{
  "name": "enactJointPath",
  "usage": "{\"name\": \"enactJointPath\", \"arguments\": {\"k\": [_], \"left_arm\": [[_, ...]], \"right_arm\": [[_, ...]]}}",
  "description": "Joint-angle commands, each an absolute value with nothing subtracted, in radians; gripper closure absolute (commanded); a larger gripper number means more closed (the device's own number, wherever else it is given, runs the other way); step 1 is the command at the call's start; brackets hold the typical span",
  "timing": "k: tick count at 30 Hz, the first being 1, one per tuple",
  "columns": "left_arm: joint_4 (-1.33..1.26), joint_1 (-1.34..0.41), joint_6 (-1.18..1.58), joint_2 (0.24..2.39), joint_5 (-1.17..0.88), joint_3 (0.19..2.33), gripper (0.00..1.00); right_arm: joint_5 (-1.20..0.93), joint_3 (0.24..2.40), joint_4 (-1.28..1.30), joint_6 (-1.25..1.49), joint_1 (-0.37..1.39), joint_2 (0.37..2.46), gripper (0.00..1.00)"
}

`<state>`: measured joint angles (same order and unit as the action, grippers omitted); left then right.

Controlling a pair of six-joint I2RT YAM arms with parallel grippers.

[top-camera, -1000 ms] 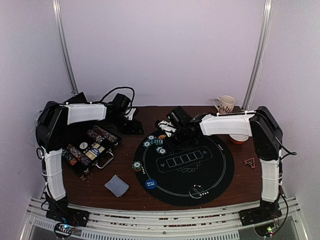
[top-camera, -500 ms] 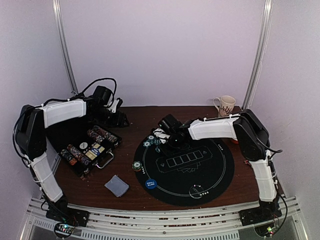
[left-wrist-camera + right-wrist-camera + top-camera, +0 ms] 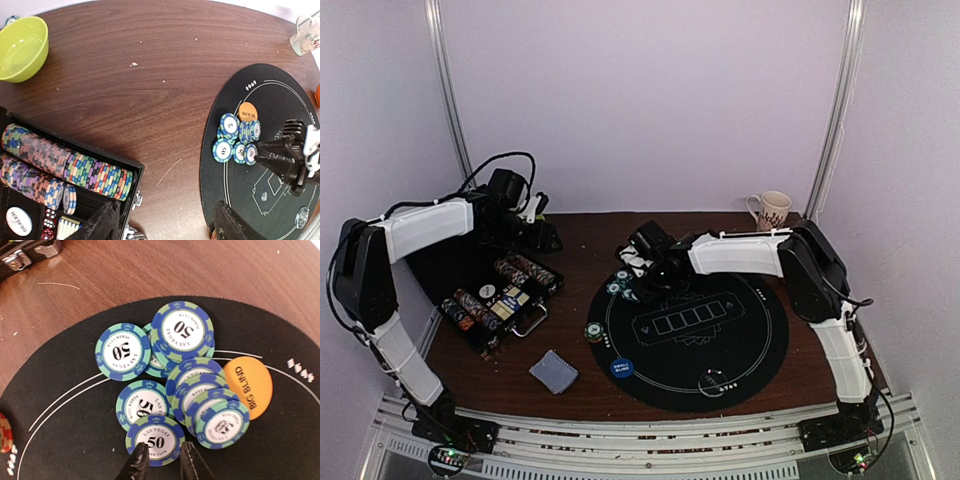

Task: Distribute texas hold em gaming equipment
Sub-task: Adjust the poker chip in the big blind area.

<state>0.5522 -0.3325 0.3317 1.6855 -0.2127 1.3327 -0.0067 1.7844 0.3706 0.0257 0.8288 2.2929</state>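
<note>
Several blue-and-teal poker chips [image 3: 155, 440] lie loosely overlapped on the far left of the black round mat [image 3: 720, 340], beside an orange "big blind" button [image 3: 248, 385]. My right gripper [image 3: 163, 456] hovers over the nearest "50" chip, its tips a narrow gap apart above the chip's face, gripping nothing. In the top view the right gripper [image 3: 638, 262] is at that cluster [image 3: 625, 283]. My left gripper [image 3: 167, 227] is open and empty above bare wood, between the chip case [image 3: 60, 175] and the mat. A grey-blue card deck [image 3: 553, 371] lies front left.
The open black case [image 3: 495, 295] holds rows of multicoloured chips. A small chip stack [image 3: 593, 331], a blue button [image 3: 621, 367] and a clear disc [image 3: 717, 381] sit on or at the mat. A green bowl [image 3: 22, 47] stands back left and a patterned mug [image 3: 771, 209] back right.
My left arm has swung back and to the left, toward the case. My right gripper has moved left across the mat to the chip cluster.
</note>
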Motion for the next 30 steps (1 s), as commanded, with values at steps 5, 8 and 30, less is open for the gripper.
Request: {"name": "enactJointPath", "arguments": {"k": [5, 8, 30], "left_arm": [[0.597, -0.328, 0.255, 1.549, -0.168, 1.304, 0.32], [0.637, -0.33, 0.235, 1.512, -0.182, 1.307, 0.32], [0.591, -0.562, -0.721, 1.106, -0.61, 1.116, 0.02]], "right_arm": [[-0.016, 1.715, 0.363, -0.057, 0.82, 1.987, 0.57], [-0.004, 1.664, 0.353, -0.081, 0.815, 1.888, 0.34], [-0.082, 1.138, 0.223, -0.007, 0.689, 1.307, 0.0]]}}
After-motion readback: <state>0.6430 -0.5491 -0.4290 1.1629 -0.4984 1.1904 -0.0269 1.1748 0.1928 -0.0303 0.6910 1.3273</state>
